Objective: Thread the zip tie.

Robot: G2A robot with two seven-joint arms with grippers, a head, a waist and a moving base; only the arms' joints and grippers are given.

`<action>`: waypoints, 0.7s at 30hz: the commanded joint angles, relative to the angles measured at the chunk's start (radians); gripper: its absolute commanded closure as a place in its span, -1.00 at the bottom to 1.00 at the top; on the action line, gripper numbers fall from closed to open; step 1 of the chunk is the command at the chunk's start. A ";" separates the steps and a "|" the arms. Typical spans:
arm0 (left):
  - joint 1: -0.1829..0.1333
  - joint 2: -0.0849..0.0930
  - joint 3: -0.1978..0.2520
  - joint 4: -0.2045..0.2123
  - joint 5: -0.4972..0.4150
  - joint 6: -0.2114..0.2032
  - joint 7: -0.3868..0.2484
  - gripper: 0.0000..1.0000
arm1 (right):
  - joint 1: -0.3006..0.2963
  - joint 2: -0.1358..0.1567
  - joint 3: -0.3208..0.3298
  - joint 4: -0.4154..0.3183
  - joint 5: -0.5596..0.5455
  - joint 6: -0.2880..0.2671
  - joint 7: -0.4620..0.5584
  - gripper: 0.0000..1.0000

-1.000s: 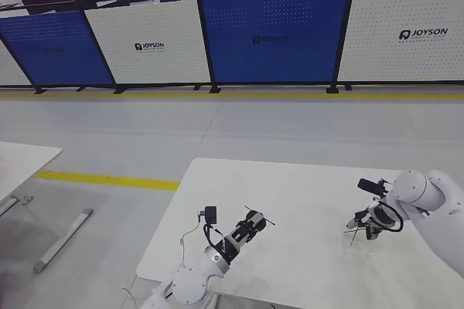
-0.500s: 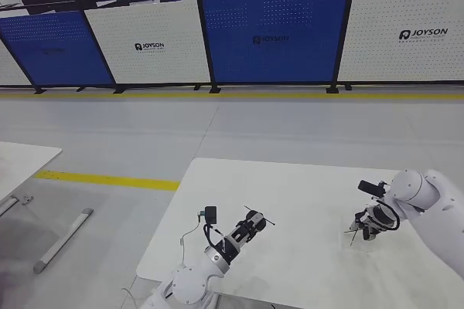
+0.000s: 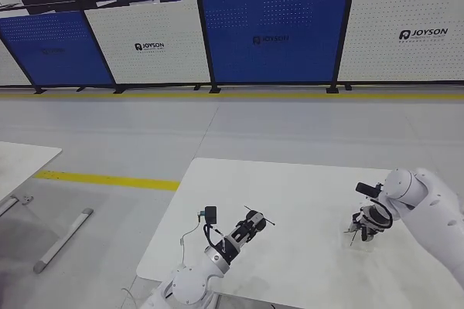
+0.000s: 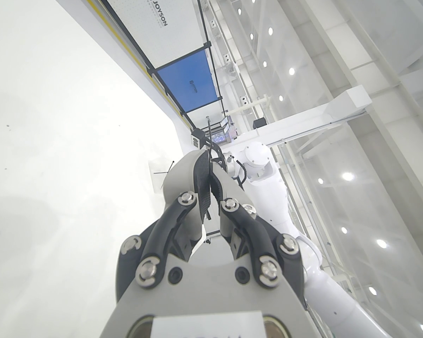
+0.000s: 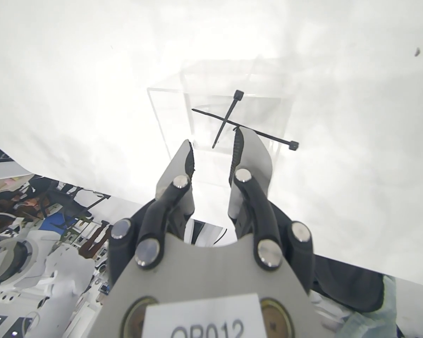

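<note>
My left gripper (image 4: 207, 174) is shut on a thin black zip tie (image 4: 209, 131), whose end sticks out past the fingertips. In the top view this gripper (image 3: 257, 223) sits near the table's front left, the tie (image 3: 261, 215) lying crosswise in it. Two more black zip ties (image 5: 229, 121) lie crossed on a small clear box (image 5: 169, 107). My right gripper (image 5: 213, 149) hangs open just above the box, one finger (image 5: 238, 145) close to the longer tie. The top view shows it (image 3: 363, 229) at the table's right side, over the ties (image 3: 353, 232).
The white table (image 3: 309, 193) has its front edge close to the left arm and its left edge beside open floor. A second white table (image 3: 15, 162) stands far off at the left. Blue and white partition panels (image 3: 271, 39) line the back.
The right arm has shifted slightly left, bringing its open gripper closer over the crossed ties. The left arm and its tie have not moved.
</note>
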 commanded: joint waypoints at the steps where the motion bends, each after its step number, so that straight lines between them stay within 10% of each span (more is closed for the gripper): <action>1: 0.000 0.000 0.000 0.000 0.000 0.000 0.000 1.00 | 0.006 -0.011 -0.008 0.015 -0.001 0.000 0.000 0.38; 21: 0.000 0.000 0.000 0.000 0.000 0.000 0.000 1.00 | 0.043 -0.083 -0.059 0.145 0.020 0.000 0.000 0.46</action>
